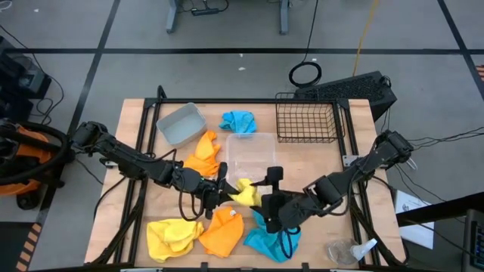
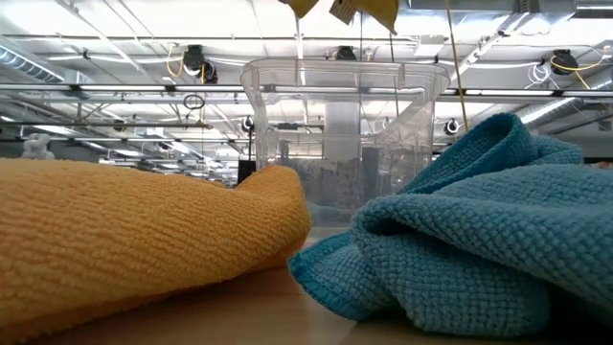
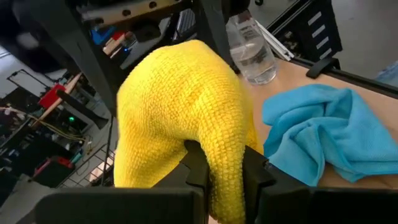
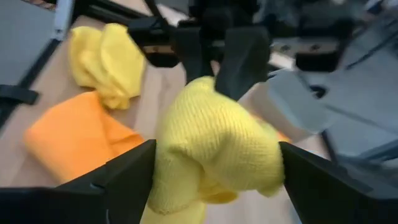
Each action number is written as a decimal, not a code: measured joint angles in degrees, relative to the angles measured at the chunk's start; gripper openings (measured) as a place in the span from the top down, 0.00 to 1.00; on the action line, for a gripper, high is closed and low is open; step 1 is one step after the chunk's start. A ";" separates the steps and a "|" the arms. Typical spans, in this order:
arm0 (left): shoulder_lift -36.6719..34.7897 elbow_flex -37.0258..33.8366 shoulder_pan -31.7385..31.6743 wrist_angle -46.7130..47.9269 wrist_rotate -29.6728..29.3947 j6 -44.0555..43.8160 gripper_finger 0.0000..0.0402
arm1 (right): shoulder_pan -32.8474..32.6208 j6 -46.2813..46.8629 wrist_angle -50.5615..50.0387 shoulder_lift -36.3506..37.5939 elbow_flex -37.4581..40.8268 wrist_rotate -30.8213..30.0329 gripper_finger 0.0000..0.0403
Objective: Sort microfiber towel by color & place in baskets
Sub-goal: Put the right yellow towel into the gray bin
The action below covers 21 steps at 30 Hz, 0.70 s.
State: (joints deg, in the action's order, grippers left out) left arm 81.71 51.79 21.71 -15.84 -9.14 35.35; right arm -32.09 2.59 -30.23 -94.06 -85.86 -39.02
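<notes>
A bright yellow microfiber towel (image 1: pixel 246 193) is held in the air near the table's middle, between my two grippers and just in front of the clear plastic tub (image 1: pixel 250 155). My left gripper (image 1: pixel 225 190) is shut on it. My right gripper (image 4: pixel 217 149) is open, with one finger on either side of the towel's bulging end (image 4: pixel 217 134). On the table lie a second yellow towel (image 1: pixel 172 236), two orange towels (image 1: pixel 223 230) (image 1: pixel 204 155) and two blue ones (image 1: pixel 272 239) (image 1: pixel 238 121). The grey bin (image 1: pixel 181 122) and the black wire basket (image 1: pixel 306 121) stand at the far edge. My left gripper pinches a bunched fold of the yellow towel (image 3: pixel 225 163) between its two fingers (image 3: pixel 198 163). It comes roughly level from the table's left. The towel is lifted clear of the table and bulges out beyond the fingertips toward the right gripper. My right gripper's open fingers (image 4: pixel 134 171) flank the towel; I cannot tell whether they touch it.
A clear plastic bottle with a blue tip (image 1: pixel 349 249) lies at the near right corner. In the low view an orange towel (image 2: pixel 134 225) and a blue towel (image 2: pixel 479 225) lie in front of the tub (image 2: pixel 340 125). Bare wood shows between tub and wire basket.
</notes>
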 joint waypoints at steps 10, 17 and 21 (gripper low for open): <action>-0.02 0.02 0.04 0.24 1.07 -0.13 0.90 | -0.82 -7.83 6.17 -0.25 0.00 1.92 0.21; -0.02 0.02 0.04 0.35 1.87 -0.17 0.90 | 1.82 -3.94 4.45 -2.33 0.01 7.20 0.21; -0.02 0.02 0.04 0.37 0.61 -0.20 0.90 | 2.03 2.53 1.65 -2.36 0.00 7.45 0.21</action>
State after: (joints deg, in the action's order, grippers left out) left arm 81.69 51.81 21.76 -15.46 -8.53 35.16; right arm -30.06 5.12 -28.58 -96.42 -85.86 -31.57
